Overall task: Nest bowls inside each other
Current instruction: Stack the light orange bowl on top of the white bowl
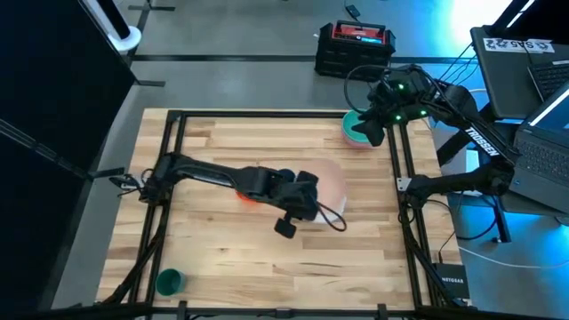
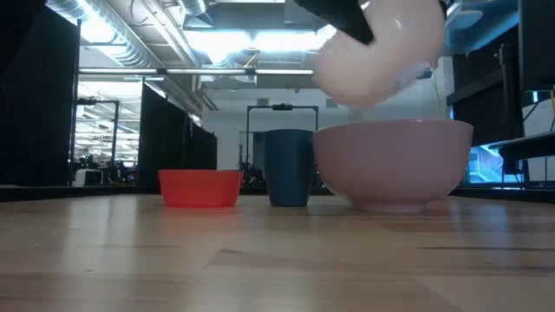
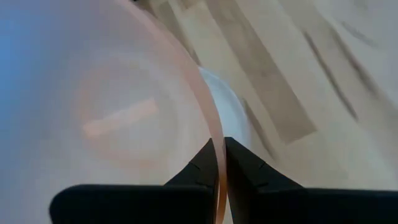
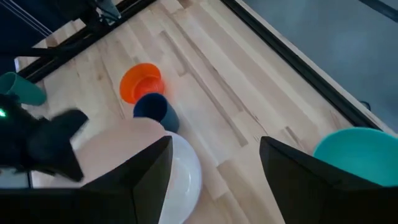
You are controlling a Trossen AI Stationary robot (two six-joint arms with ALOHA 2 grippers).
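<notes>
Peach bowl hanging right over the pink one

Your wooden worktop (image 1: 222, 258) carries the big pink bowl (image 2: 395, 165), with the translucent peach bowl (image 2: 377, 52) held tilted just above it, rim pinched in your left hand (image 3: 221, 163). Red bowl (image 2: 200, 187) and dark blue cup (image 2: 289, 166) sit beside it. Right hand (image 4: 214, 163), fingers spread, hovers near the teal bowl (image 1: 357, 130) at the far edge.

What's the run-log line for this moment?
left gripper: shut on peach bowl rim, held over pink bowl | right gripper: open, above green bowl | red bowl, blue cup: loose
</notes>
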